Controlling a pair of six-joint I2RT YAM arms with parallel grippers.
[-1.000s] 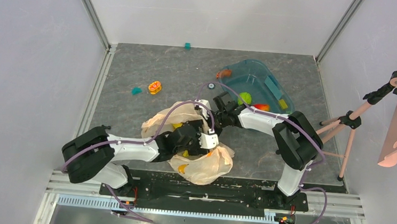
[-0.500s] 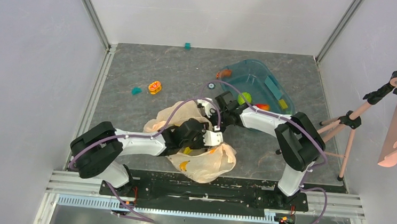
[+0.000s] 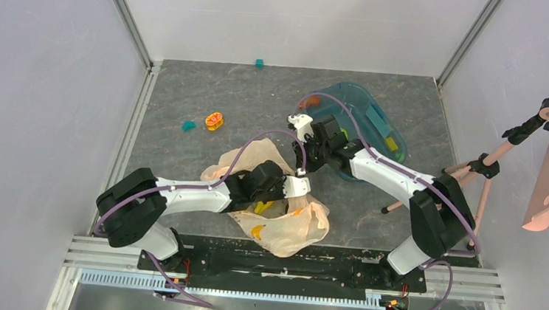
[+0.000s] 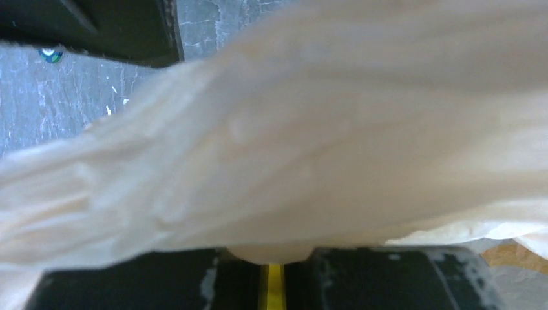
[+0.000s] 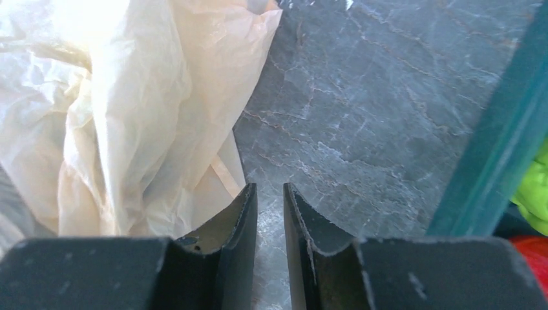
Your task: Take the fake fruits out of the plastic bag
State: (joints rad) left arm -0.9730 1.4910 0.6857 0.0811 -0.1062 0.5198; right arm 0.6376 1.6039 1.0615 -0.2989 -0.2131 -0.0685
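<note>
Over the last second the right arm is drawing its wrist off the far edge of the bag and toward the tub, with its elbow swinging out to the right. Meanwhile the left arm is stretching further right across the top of the bag, and the bag's near right corner is sliding slightly rightward with it. The right gripper is hanging over the bare surface between the bag's edge and the tub wall. Its fingers are drawn almost together with only a thin slit between them, and they are carrying nothing. A green fruit and a red fruit are showing just past that wall, so they appear to be lying in the tub and already out of the bag. The left gripper is closing at something yellow inside the bag, whose pale film is stretching across nearly the whole of its wrist view and hanging over the fingers. In the top view a yellow shape, probably the banana, is showing through the film just near of the left wrist, so at least that fruit is probably sitting inside. The small dark fruit is not showing anywhere. As a judgement, the job is standing partway done: the right arm is leaving the bag empty-handed, while the left arm is reaching into the bag for the yellow fruit. The left gripper is already in the bag's mouth, closing at what is probably the banana.
</note>
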